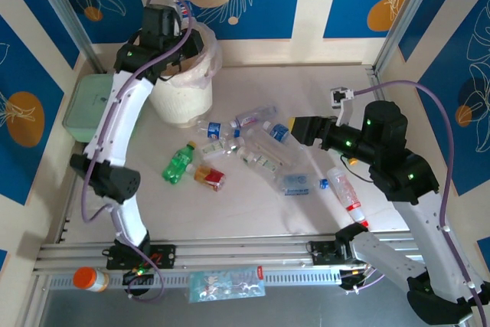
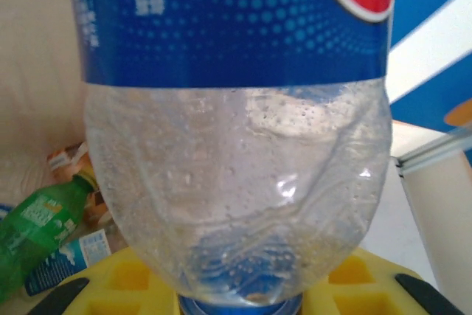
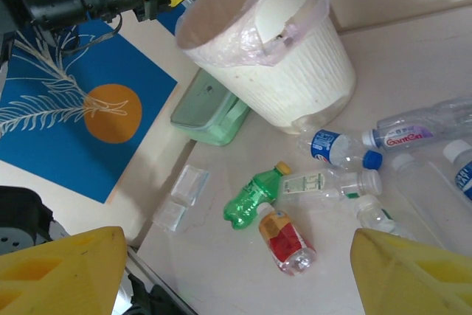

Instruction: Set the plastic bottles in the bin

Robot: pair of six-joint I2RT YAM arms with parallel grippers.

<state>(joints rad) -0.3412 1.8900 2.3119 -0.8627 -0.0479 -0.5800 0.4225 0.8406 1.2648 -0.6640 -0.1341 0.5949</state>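
We see L pincer [image 1: 179, 17] clamped on a bottle [image 2: 236, 175] at the bin [image 1: 184, 103] rim; R pincer [image 1: 297, 129] apart beside loose bottles [image 1: 264, 152]; open bench [image 1: 253, 216] nr front edge.

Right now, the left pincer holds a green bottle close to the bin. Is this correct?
Not quite. The bottle in the left pincer is clear with a blue label, not green, as the left wrist view shows. The rest is right: it is held close to the bin.
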